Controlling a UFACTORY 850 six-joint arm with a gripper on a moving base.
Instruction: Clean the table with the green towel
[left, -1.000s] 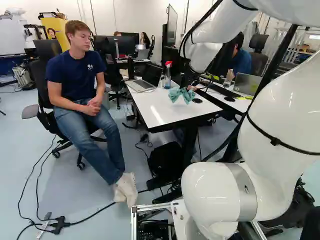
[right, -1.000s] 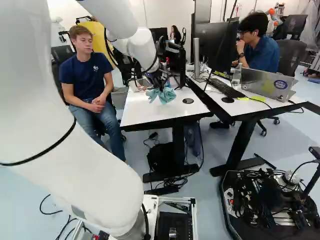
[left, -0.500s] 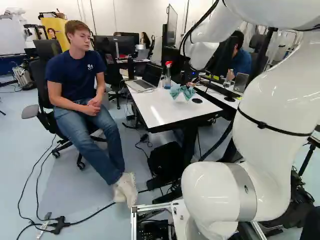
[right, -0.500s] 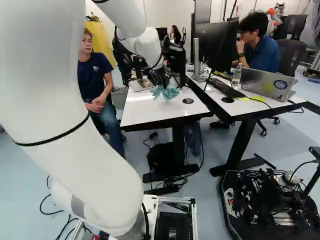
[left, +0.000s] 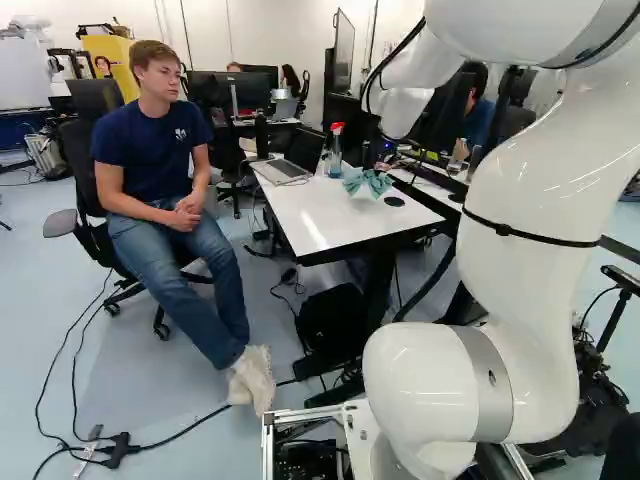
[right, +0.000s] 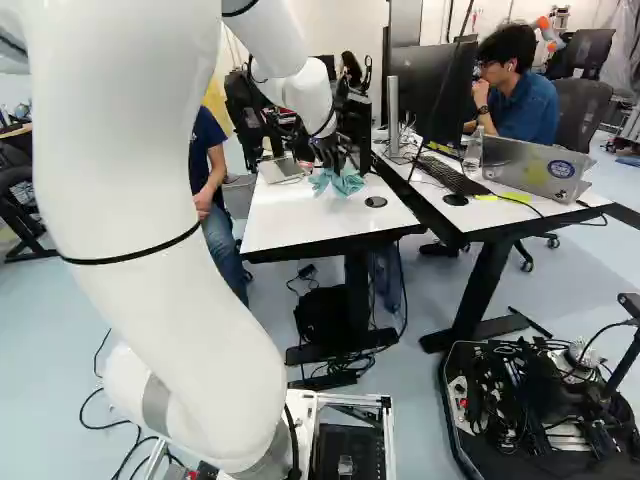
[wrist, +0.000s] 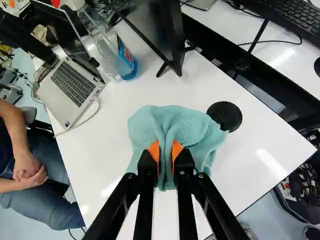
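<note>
1 gripper (right: 328, 156) over white table (wrist: 95, 160), 2 fingers w/ orange pads (wrist: 154, 151) clamped on 1 green towel (wrist: 170, 122), bunched btwn them; towel-tabletop contact: can't tell. On table: 1 black disc (wrist: 225, 116) nr 1 side, 1 open laptop (wrist: 75, 82) + 1 blue-liquid bottle (wrist: 126, 62) twd far end. Alongside table: 1 desk (right: 500, 215) w/ 1 keyboard (right: 455, 180).

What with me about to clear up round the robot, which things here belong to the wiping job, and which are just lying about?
Part of the job:
- green towel, pinched in the claw
- white table under it

Just lying about:
- open laptop
- black panel on a stand
- black bag under the table
- spray bottle, though it might help with cleaning
</note>
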